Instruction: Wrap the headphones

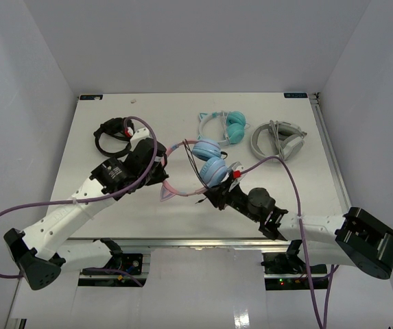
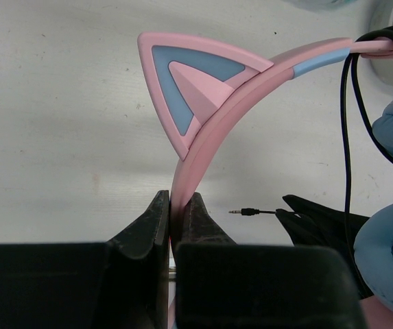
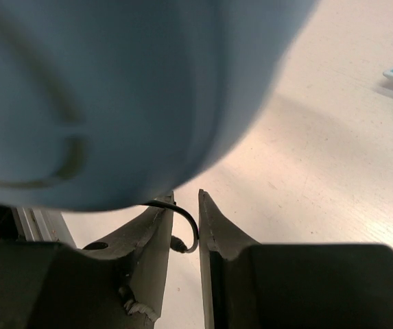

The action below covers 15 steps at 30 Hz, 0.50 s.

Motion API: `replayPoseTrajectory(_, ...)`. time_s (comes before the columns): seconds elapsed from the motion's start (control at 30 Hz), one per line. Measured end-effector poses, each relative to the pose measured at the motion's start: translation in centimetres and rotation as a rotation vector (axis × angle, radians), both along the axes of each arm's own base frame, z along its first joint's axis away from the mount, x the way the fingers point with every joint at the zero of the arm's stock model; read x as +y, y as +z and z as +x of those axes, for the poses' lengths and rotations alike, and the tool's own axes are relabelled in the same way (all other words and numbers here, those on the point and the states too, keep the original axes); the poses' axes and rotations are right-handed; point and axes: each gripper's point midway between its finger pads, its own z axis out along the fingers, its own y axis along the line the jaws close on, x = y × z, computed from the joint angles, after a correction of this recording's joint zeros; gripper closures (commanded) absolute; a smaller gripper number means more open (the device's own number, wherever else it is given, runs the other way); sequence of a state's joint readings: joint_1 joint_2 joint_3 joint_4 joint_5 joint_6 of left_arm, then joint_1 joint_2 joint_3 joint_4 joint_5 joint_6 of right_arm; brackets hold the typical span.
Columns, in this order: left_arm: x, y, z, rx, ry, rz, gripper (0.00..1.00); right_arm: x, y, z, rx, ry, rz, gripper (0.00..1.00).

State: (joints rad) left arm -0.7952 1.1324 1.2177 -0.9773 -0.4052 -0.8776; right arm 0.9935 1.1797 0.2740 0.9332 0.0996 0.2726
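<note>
The headphones [image 1: 206, 161] are held up over mid-table: pink cat-ear headband, two light blue ear cups, thin black cable. My left gripper [image 1: 163, 173] is shut on the pink headband; in the left wrist view the gripper [image 2: 177, 199] clamps the band [image 2: 182, 178] just below a cat ear [image 2: 196, 96]. My right gripper [image 1: 213, 194] sits at the near ear cup. In the right wrist view the gripper [image 3: 186, 195] stands almost closed round a loop of the cable [image 3: 191, 226], under the blurred blue cup [image 3: 114, 89]. The cable's plug [image 2: 247, 212] sticks out from the right fingers [image 2: 319, 223].
Teal cat-ear headphones [image 1: 227, 127] and grey-white headphones [image 1: 278, 140] lie behind and to the right. Black headphones lie at the back left, close to the left arm. The table's front rail [image 1: 182, 241] runs just behind the arm bases.
</note>
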Motion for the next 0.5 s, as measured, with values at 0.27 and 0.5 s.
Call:
replayPoseTrajectory(0.27, 0.0, -0.9, -0.4, -0.007, -0.047, 0.001, 1.00, -0.8, -1.3, 0.8, 0.090, -0.028, 0.033, 0.74)
replayPoseTrajectory(0.5, -0.7, -0.9, -0.3, -0.016, -0.080, -0.022, 1.00, -1.0, -1.6, 0.7, 0.126, -0.020, 0.054, 0.72)
